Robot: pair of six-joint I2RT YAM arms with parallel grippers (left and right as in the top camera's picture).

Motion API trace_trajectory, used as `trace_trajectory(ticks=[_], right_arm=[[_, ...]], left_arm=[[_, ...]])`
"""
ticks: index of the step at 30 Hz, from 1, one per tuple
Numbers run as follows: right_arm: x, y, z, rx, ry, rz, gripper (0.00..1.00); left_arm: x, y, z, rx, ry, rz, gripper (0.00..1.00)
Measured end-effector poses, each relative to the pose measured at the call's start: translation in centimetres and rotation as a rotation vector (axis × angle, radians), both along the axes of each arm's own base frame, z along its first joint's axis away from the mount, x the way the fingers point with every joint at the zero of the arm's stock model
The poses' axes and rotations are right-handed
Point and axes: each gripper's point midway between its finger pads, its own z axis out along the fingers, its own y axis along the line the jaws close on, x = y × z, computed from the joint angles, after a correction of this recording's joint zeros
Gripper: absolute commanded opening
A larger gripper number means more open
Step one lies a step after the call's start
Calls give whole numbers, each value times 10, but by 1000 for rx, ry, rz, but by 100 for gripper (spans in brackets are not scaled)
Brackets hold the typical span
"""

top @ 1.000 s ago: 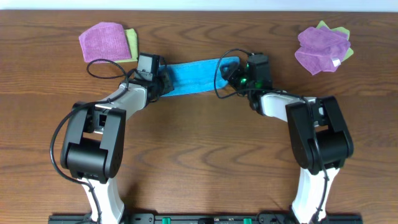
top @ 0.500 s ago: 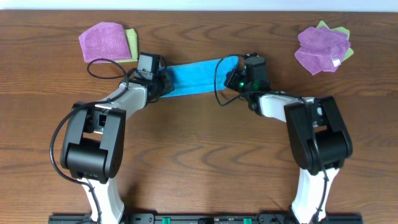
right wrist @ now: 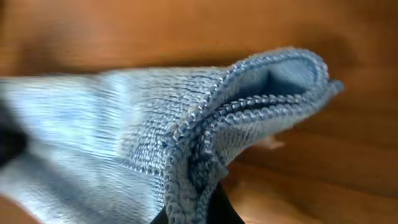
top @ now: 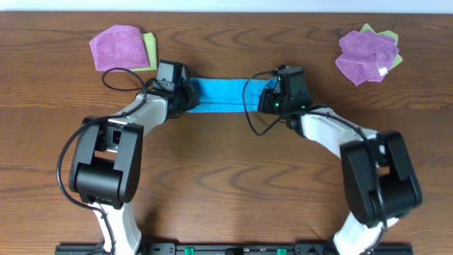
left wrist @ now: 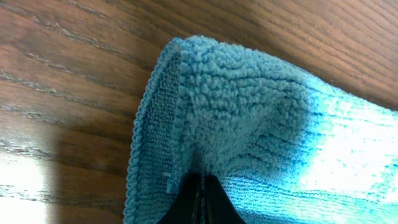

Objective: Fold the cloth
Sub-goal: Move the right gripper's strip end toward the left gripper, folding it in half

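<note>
Wood-grain table [top: 226, 177], dark brown, fills every view and lies bare on the robot's side; at the far left sits a purple cloth [top: 117, 47] on a light green cloth [top: 149, 48], and at the far right a rumpled purple heap [top: 364, 53] with green at its rim, both well apart from the work; the cloth [top: 226, 95], sky-blue, is drawn into a narrow band across the far half of the table, its long axis running left to right between the arms; the left gripper [top: 185, 99] has its left short end and the right gripper [top: 271, 98] its right short end, so each arm is nearest its own end and neither is favoured; in the left wrist view the jaws stand together, pinched on the hem, with the nap [left wrist: 249, 137] spreading away from them just over the wood; in the right wrist view the jaws are likewise clamped, several stitched edges [right wrist: 205, 124] bunched between them and seemingly raised a little off the table; judging from this, the fold turns on that left-to-right axis, either one end carried over to the other or both ends brought toward the robot, and the bare wood there looks ample for either.
</note>
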Motion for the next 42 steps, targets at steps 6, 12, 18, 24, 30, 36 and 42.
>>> trace_trajectory(ticks=[6,12,18,24,30,36,42], right_arm=[[-1,15,40,-18,-107,55,1],[-2,26,48,-33,-143,82,1],[-2,53,63,-15,-225,138,1],[-11,71,64,-23,-240,194,1],[-14,78,64,-30,-245,216,1],[-14,79,65,-42,-256,226,1],[-12,88,76,-43,-279,244,1]], left_arm=[[-3,-4,0,-4,9,-11,6],[-5,-8,0,-2,13,-21,6],[-5,-9,0,-3,14,-22,6],[-5,-9,0,-5,15,-23,6],[-9,-12,1,-20,29,-35,6],[-12,-15,8,-39,30,-46,6],[-12,-19,15,-57,20,-56,6]])
